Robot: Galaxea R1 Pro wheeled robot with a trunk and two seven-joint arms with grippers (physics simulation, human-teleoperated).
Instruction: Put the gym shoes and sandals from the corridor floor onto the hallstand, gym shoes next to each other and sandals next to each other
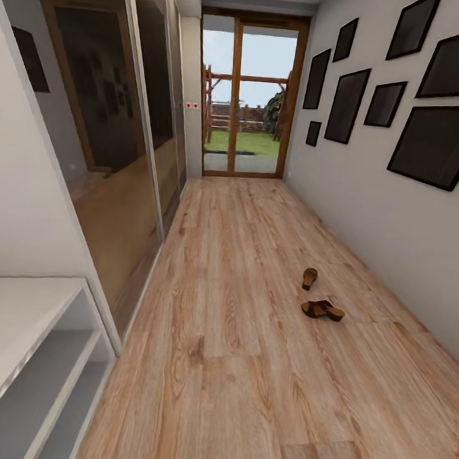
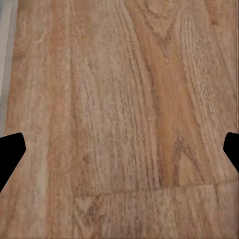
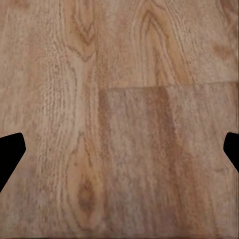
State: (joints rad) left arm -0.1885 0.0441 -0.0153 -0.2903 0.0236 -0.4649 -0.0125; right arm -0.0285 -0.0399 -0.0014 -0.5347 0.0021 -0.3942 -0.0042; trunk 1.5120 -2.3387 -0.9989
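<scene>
Currently: hallstand (image 1: 27,312) at lower left of frame, shelves bare. Left claw (image 2: 119,149) and right claw (image 3: 119,149) both spread wide, empty, over corridor floor (image 1: 235,366). Sandals (image 1: 322,309) lie right of centre, well apart from the rack; right arm judged nearer. Framed pictures (image 1: 435,143) upper right.

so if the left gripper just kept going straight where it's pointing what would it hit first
Most likely the bare corridor floor: the left gripper has its jaws spread wide and faces the planks, with nothing between them. How far off the floor is cannot be judged.
</scene>
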